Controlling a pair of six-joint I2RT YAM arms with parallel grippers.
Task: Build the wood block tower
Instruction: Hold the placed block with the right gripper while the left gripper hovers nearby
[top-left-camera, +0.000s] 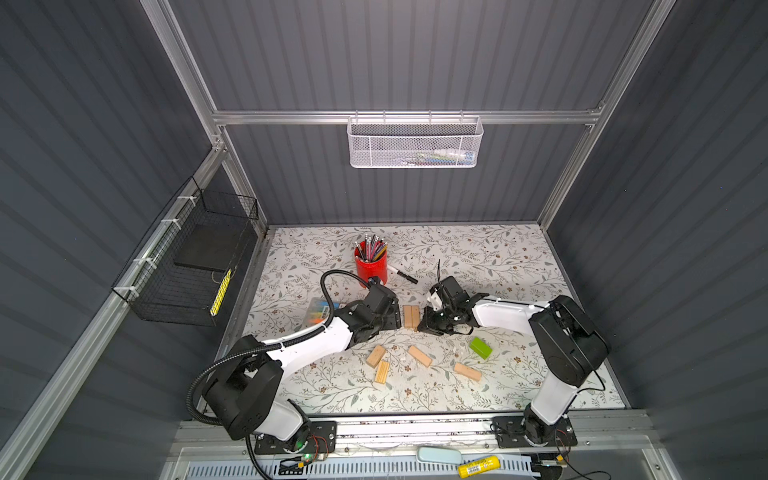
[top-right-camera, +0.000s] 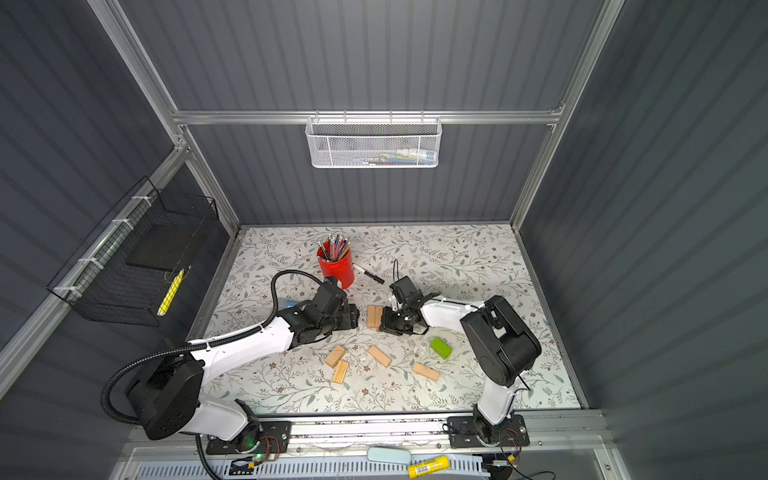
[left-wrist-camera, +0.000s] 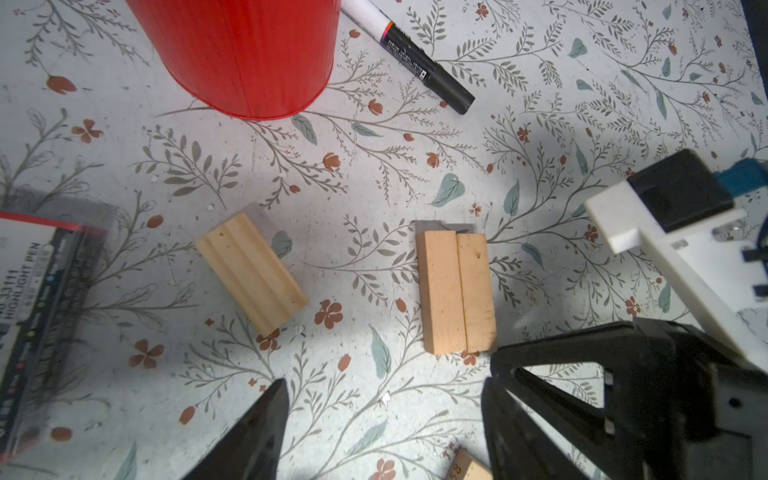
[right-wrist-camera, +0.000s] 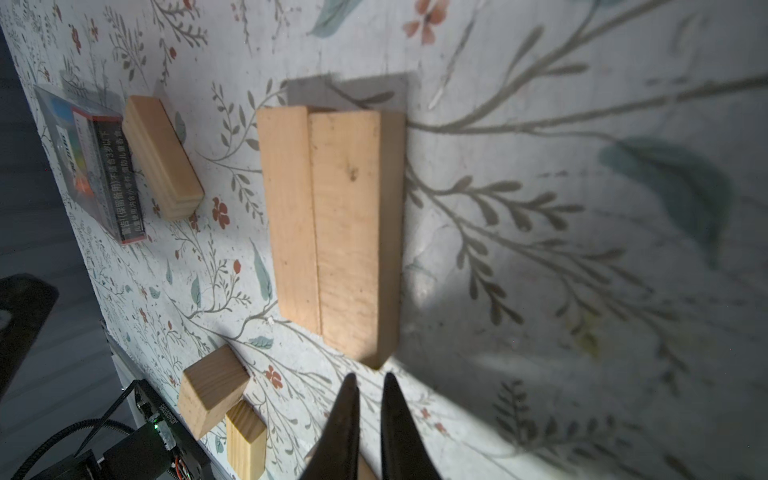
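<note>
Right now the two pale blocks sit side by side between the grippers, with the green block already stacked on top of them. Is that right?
No. The green block is not stacked: it lies alone on the table toward the right arm, in both top views. The two pale blocks do sit side by side between the left gripper and the right gripper.

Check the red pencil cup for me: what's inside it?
The red pencil cup holds a bundle of pencils standing upright. They cover its bottom, so anything beneath stays unseen.
</note>
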